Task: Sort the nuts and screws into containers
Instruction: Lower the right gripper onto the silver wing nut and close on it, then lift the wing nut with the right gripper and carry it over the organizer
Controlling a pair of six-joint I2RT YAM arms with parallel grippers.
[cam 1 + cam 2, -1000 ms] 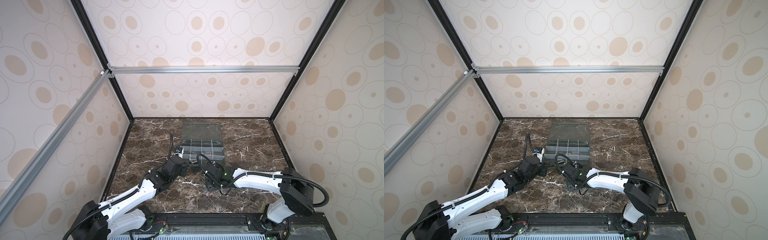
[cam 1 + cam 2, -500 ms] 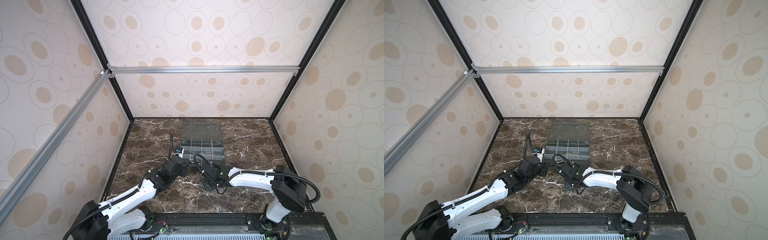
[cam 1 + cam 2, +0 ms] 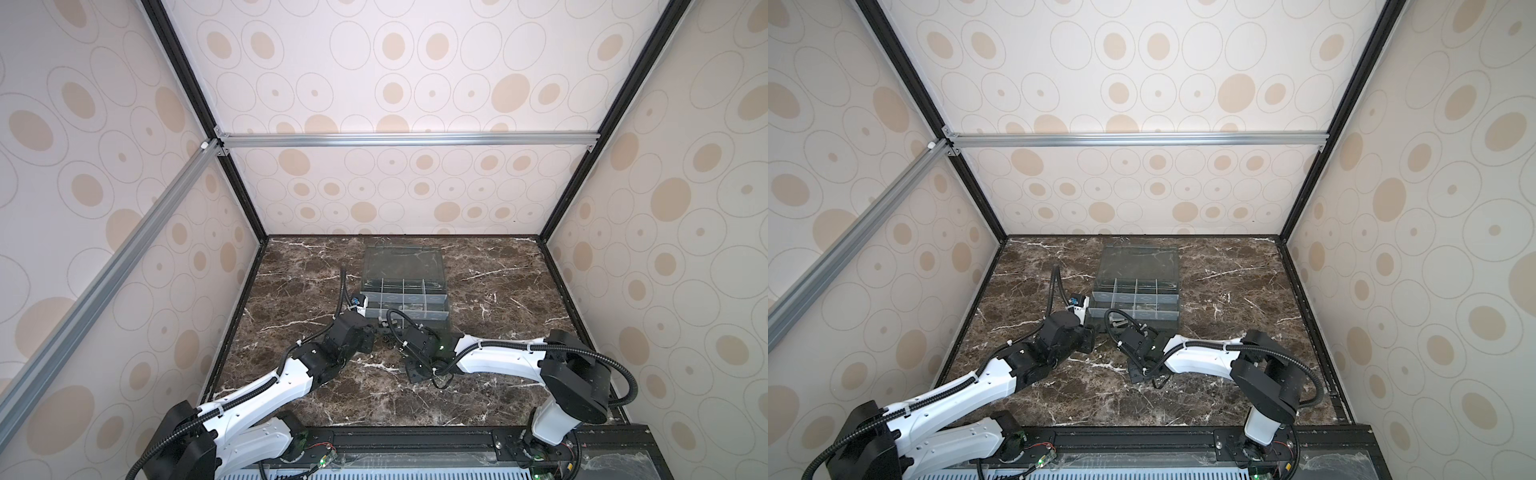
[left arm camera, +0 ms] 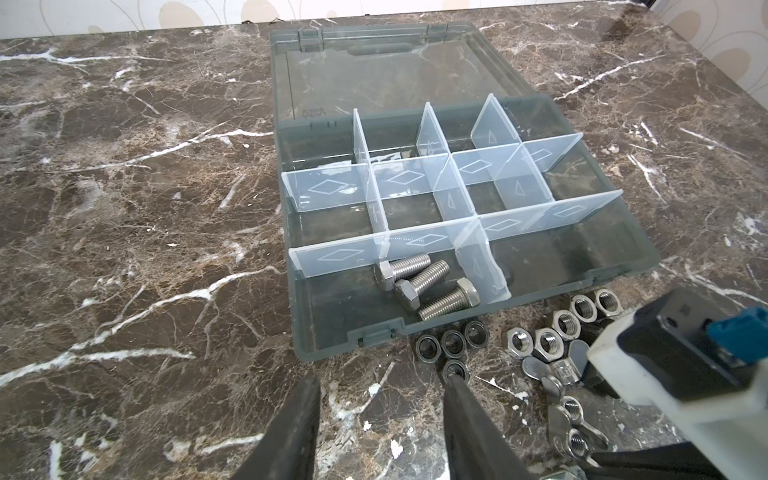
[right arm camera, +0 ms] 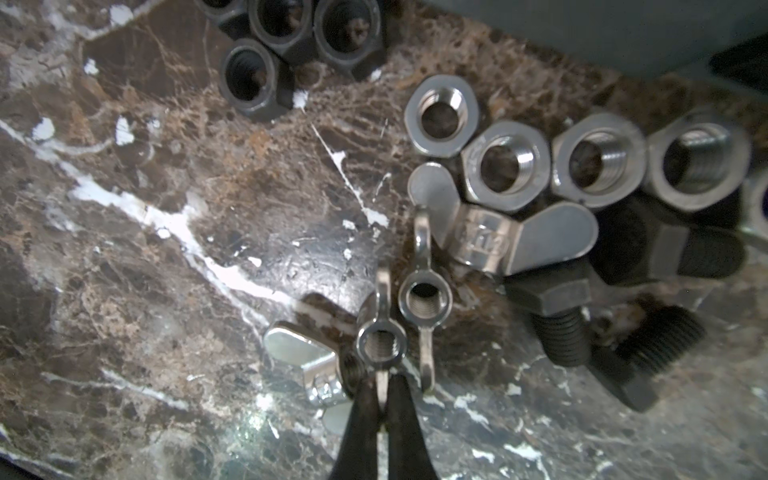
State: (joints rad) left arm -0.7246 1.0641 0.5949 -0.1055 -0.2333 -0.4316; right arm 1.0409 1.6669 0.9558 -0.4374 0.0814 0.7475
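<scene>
The containers are cells in a dark grey organizer box [image 4: 347, 338] with its clear lid open; it shows in both top views [image 3: 405, 297]. Three silvery screws [image 4: 415, 282] lie in its near cell. On the marble in front of it lie dark nuts [image 4: 453, 343], silver hex nuts [image 5: 505, 166], wing nuts [image 5: 490, 237] and black screws [image 5: 559, 324]. My right gripper [image 5: 382, 386] is shut on one wing of a small wing nut [image 5: 381, 344] that rests on the marble. My left gripper [image 4: 380, 386] hovers open before the box, one fingertip beside a dark nut [image 4: 455, 369].
The right arm's wrist camera mount [image 4: 665, 365] stands close to my left gripper, right over the pile of nuts. The enclosure walls and black frame posts [image 3: 552, 216] bound the marble floor [image 3: 498, 286].
My right gripper has shifted slightly left over the pile and its jaws have shut on the wing nut. The left arm has stayed still.
</scene>
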